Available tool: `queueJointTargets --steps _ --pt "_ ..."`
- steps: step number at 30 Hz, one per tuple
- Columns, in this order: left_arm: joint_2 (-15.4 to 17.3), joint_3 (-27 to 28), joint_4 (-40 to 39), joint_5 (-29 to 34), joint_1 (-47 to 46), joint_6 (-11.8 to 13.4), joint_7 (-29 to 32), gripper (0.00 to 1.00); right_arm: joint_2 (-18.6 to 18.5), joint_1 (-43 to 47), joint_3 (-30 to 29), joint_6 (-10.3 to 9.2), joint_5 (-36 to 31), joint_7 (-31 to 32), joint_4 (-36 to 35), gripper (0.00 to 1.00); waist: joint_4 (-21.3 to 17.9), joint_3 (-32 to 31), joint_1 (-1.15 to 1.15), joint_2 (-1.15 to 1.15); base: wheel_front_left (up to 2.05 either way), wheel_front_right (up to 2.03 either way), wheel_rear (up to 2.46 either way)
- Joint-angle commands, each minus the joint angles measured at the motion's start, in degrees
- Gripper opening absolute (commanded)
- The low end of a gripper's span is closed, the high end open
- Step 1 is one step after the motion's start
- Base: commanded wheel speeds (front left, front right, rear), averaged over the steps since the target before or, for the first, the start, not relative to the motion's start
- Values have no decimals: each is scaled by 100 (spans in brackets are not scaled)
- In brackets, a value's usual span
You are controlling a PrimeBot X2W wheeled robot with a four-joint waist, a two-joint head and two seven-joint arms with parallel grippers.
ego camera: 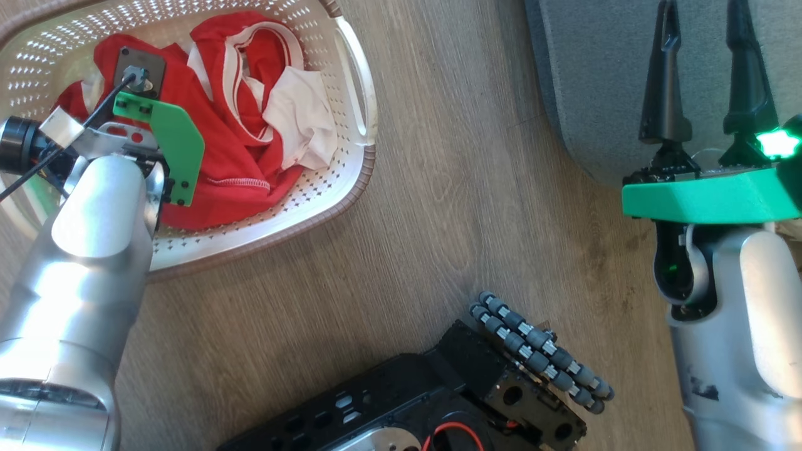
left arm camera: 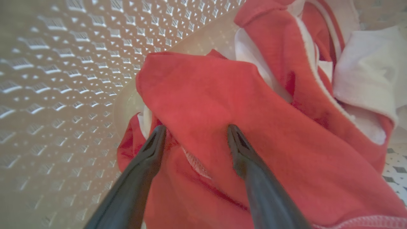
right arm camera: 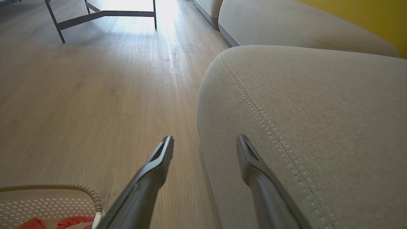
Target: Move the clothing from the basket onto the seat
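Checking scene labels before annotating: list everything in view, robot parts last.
clothing: heap, piece count unclear, red and white, in basket
basket: 1, cream with brown rim, on floor, robot's left
seat: 1, grey, robot's right
further cushion: 1, grey, beyond seat
frame legs: dark, far across floor
wall: yellow, behind cushions
floor: wood-look
robot base: black, bottom of head view
left gripper: open, over clothing
right gripper: open, empty, at seat edge

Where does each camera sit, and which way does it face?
Head view: on the head, looking down at basket, seat and floor; both arms show.
Left wrist view: on the left wrist, looking along open left jaws into red clothing.
Right wrist view: on the right wrist, along open right jaws over the seat.
Shared: all three catch the basket.
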Motion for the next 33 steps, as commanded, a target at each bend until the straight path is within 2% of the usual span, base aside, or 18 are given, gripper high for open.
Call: queueJointTargets --steps 1,10,11,12,13,14,26,33 --pt "144 97 -16 -22 1 26 21 100 -30 332 76 40 42 -27 -187 100 1 7 0 0 0 0 0" --pt "57 16 147 -95 -26 -41 -83 100 -29 367 36 40 83 -27 -193 100 34 26 0 0 0 0 0" --pt "31 2 161 -106 -32 -62 -105 77 -29 368 24 40 94 -27 -189 100 43 20 0 0 0 0 0" --pt "2 -15 169 -115 -44 -87 -134 45 -29 370 10 40 114 -27 -183 100 54 14 0 0 0 0 0" --pt "-27 -35 176 -121 -58 -107 -162 27 -29 369 1 40 125 -27 -174 100 67 6 0 0 0 0 0" --pt "-54 -54 184 -127 -71 -130 -185 0 -29 368 -3 40 131 -27 -163 100 78 -4 0 0 0 0 0" --pt "-510 5 78 -506 -110 -318 -779 0 -29 385 -57 40 191 -27 -24 100 306 -381 0 0 0 0 0" --pt "-723 137 -514 -918 359 -500 -1445 0 -29 546 -251 40 -86 -27 2 100 738 -1050 0 0 0 0 0"
